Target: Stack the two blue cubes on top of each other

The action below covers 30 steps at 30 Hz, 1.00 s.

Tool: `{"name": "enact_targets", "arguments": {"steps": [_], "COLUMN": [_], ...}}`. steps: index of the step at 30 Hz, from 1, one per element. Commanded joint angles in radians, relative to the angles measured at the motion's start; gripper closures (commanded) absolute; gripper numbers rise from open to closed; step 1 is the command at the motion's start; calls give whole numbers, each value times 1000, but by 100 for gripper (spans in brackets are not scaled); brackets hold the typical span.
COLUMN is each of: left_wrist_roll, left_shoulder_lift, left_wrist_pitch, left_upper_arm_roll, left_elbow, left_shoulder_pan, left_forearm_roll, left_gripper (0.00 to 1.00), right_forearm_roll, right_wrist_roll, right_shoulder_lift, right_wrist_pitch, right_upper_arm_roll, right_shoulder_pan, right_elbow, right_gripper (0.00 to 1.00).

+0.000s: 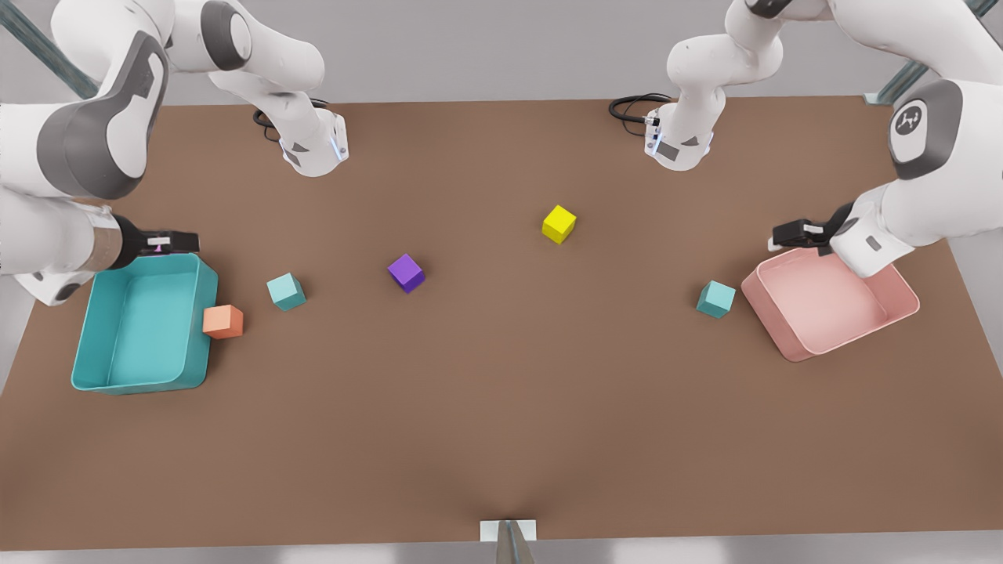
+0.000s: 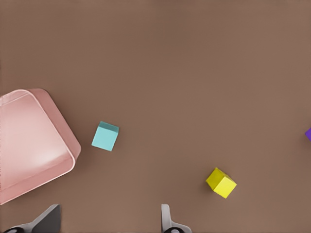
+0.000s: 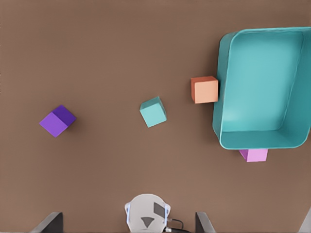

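The two blue cubes lie far apart on the brown table (image 1: 501, 439). One teal cube (image 1: 286, 291) sits near the teal bin (image 1: 94, 345), just beside an orange cube (image 1: 223, 322) that touches the bin wall. The other teal cube (image 1: 716, 299) sits just beside the pink bin (image 1: 901, 301).

The left gripper (image 1: 795, 233) hangs above the pink bin with its fingers spread wide and nothing between them. The right gripper (image 1: 168, 242) hangs above the far edge of the teal bin, also wide and empty. No cube is lifted yet, so the task looks not begun.

What could go wrong: beside the teal bin, a finger could push the orange cube during the descent. The purple cube (image 1: 406, 272) could also be taken by mistake — its colour is close to blue. In stacking, a tilted release may let the upper cube slide off.

In the right wrist view a small pink block (image 3: 253, 155) is half hidden behind the bin, and both wrist views cut the fingertips at the frame edge.
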Motion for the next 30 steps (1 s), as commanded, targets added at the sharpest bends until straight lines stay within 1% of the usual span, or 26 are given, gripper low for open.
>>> {"name": "enact_targets", "arguments": {"steps": [1,2,3,4,5,7,8,9,10,12,14,15,17,19,20,21,23,26,30], "left_wrist_roll": [50,50,52,49,38,16,16,9,4,4,18,19,18,16,12,13,10,9,12], "left_shoulder_lift": [0,2,2,14,26,39,56,49,48,54,72,83,120,138,148,155,169,178,189], "left_wrist_pitch": [175,187,188,205,185,158,146,110,118,156,178,210,236,256,256,256,264,273,277], "left_upper_arm_roll": [-2,-2,-3,-2,-3,-6,-8,-25,-29,-55,-105,-112,-112,-112,-112,-112,-112,-111,-111], "left_elbow": [-5,-6,-3,-2,-8,-11,-12,-28,-58,-61,-80,-83,-81,-80,-81,-81,-81,-87,-91], "left_shoulder_pan": [3,2,-3,-26,-49,-50,-55,-63,-59,-69,-76,-72,-79,-76,-79,-81,-79,-67,-72], "left_forearm_roll": [17,26,29,43,109,112,110,110,112,113,194,194,194,191,188,188,191,196,196], "left_gripper": [0,0,0,0,0,0,0,0,0,0,0,0,0,0,0,0,0,0,0], "right_forearm_roll": [-7,-11,-10,-10,-17,-4,-5,-13,-17,-19,-31,-51,-51,-51,-48,-48,-48,-48,-48], "right_wrist_roll": [-32,-26,-20,-20,-20,-19,-19,-22,-23,-40,-40,-51,-108,-149,-163,-161,-160,-155,-158], "right_shoulder_lift": [-4,-4,2,-9,-19,-30,-102,-131,-122,-113,-113,-125,-203,-314,-352,-357,-317,-263,-226], "right_wrist_pitch": [132,133,136,234,371,544,733,823,851,949,995,1001,981,980,978,980,1037,1172,1250], "right_upper_arm_roll": [7,50,51,66,109,139,165,194,198,214,214,214,214,212,211,211,212,212,211], "right_shoulder_pan": [1,-15,-13,-3,-12,-16,-18,-19,-18,-30,-33,-36,-65,-87,-98,-98,-96,-93,-95], "right_elbow": [-16,-27,-33,-168,-298,-533,-754,-866,-895,-975,-1009,-1025,-1082,-1182,-1211,-1222,-1239,-1303,-1337], "right_gripper": [0,0,0,0,0,0,0,0,0,0,0,0,0,0,0,0,0,0,0]}}
